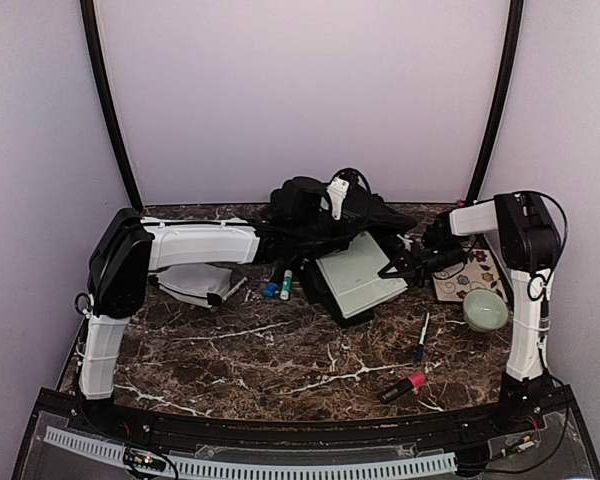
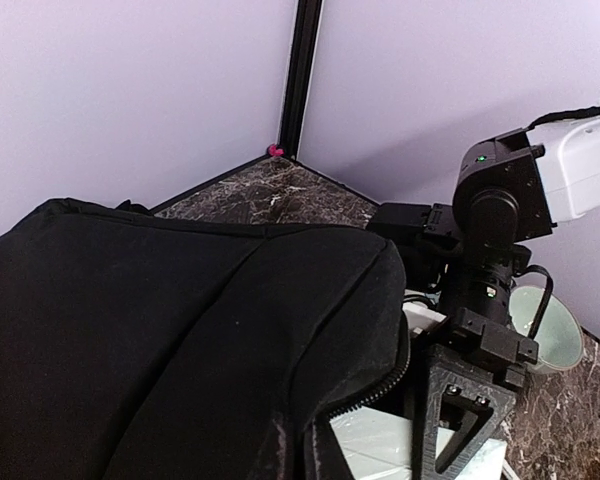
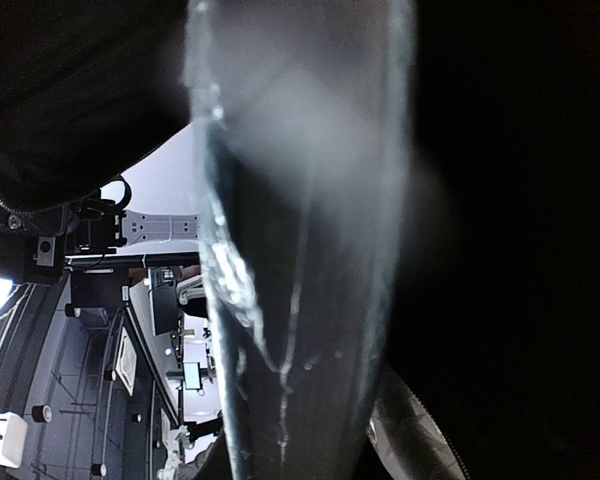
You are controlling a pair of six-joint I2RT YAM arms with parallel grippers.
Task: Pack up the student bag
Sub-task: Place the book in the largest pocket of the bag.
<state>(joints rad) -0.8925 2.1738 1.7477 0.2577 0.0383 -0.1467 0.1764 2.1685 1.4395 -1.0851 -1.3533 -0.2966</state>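
Bag (image 1: 302, 200): black, centre of the table's (image 1: 280, 360) far edge, unzipped, with the far end of a pale green book (image 1: 358, 275) inside its mouth. Right gripper (image 1: 392, 270): nearly closed, pinching the book's right edge. Left gripper (image 1: 298, 238): closed tight, fingers buried in bag fabric, so any hold cannot be told.

Pale lilac walls (image 1: 300, 90), black corner posts (image 1: 105, 100), dark white-veined marble table (image 1: 280, 365) under even light.
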